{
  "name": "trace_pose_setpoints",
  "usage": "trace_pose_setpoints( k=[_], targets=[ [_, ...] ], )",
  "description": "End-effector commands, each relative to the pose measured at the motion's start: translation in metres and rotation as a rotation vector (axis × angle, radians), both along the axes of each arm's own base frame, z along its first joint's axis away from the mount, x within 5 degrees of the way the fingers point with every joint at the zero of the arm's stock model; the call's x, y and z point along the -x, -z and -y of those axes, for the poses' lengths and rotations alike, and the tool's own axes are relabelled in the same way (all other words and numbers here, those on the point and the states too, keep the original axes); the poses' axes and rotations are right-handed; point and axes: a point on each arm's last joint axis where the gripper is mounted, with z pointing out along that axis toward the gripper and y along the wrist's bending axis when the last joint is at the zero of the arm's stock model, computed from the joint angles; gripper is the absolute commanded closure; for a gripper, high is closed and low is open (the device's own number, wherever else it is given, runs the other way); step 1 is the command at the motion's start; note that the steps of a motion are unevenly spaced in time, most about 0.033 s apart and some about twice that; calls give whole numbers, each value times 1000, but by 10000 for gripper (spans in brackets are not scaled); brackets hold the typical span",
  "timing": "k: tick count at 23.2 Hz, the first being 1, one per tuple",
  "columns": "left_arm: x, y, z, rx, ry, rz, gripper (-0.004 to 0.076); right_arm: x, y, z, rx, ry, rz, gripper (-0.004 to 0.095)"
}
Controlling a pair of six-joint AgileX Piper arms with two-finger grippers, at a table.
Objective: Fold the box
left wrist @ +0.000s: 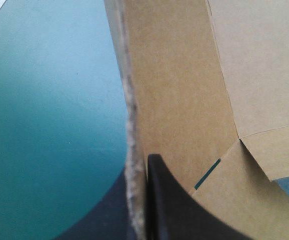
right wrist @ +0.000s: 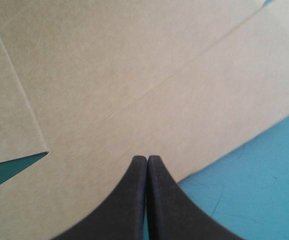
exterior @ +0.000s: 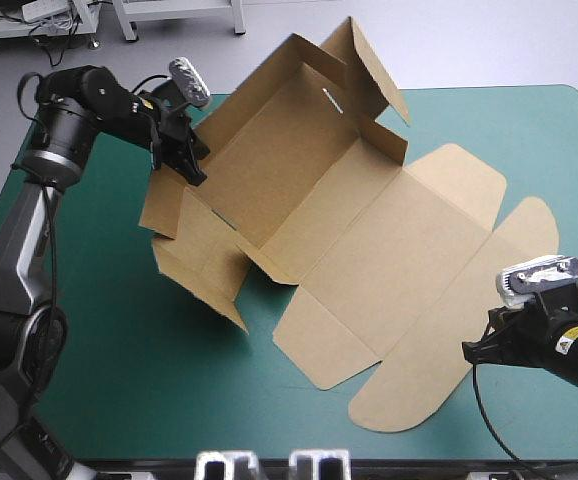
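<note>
The box (exterior: 369, 230) lies across the middle of the teal-green cover (exterior: 119, 360), half formed. Its left part is tilted up off the table, the end flaps (exterior: 364, 60) are raised at the far side, and a side flap (exterior: 199, 270) hangs forward near the left. The lid panel (exterior: 439, 330), with its rounded corners, is spread flat toward the right. The left gripper (exterior: 184, 160) is clamped on the upper edge of the raised wall, and in the left wrist view the board's raw edge is seen pinched between the two black fingers (left wrist: 184, 210). The right gripper (exterior: 481, 348) is placed at the lid's near-right rim with its fingers pressed together into one point (right wrist: 147, 157). Whether that point bears on the board or only hovers at its edge cannot be told. The step in hand is judged to be the turning of the whole box by its raised wall. For this to be done well, the wall should be drawn round steadily, so that the whole sheet turns with it across the cover. The pinch should be held firm and close to the edge, since stiff board may slip out. The lid is best left free by the right gripper so that the turn is not hindered. The loose side flap should be watched, as it could be trapped outside the wall instead of tucked within.
</note>
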Motion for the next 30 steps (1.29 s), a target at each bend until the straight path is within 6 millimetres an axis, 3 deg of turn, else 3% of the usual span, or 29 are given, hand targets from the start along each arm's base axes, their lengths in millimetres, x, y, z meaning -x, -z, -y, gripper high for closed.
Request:
trace_pose_setpoints(
  k=[1, 8, 13, 16, 22, 30],
  targets=[
    [19, -31, 23, -89, 100, 195, 733, -5, -12, -1, -31, 10, 93, 928],
    [27, -41, 69, -212, 325, 464, 733, -11, -25, -1, -101, 67, 199, 928],
    [27, -37, 84, -195, 361, 528, 734, -21, -59, 0, -114, 94, 277, 928],
    [26, -26, 87, -171, 334, 567, 734, -43, -81, -2, -100, 96, 294, 928],
    [23, -32, 85, 35, 95, 592, 734, -90, -95, -8, -78, 86, 260, 928],
    [23, -25, 74, -74, -18, 511, 734, -132, -101, -16, -77, 54, 230, 928]
  ],
)
